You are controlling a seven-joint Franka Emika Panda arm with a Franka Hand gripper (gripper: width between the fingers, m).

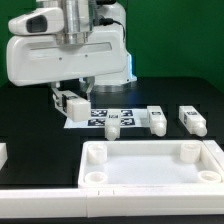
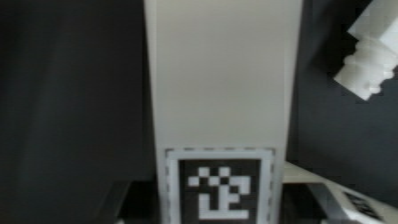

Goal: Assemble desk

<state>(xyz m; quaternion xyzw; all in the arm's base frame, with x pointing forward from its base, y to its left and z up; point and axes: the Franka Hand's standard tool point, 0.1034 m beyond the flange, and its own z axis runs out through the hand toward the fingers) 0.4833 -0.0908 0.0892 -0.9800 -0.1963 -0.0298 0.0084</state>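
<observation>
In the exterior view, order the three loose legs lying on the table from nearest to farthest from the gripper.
1. Board-side leg, by the marker board, exterior view's left.
2. Middle leg, centre of the row.
3. End leg, exterior view's right.

Blk table (image 1: 30, 130) carrying desk kit.
Rimmed panel (image 1: 150, 168) lying nearest ext. cam; short legs (image 1: 192, 120) & marker board (image 1: 100, 113) lying behind it.

Smooth white plastic panel (image 1: 140, 170), matt white plastic leg (image 2: 214, 80), dull black table (image 1: 25, 120)

One panel (image 1: 140, 150), four legs (image 1: 70, 104) (image 1: 113, 124) (image 1: 157, 120) (image 1: 192, 120).
</observation>
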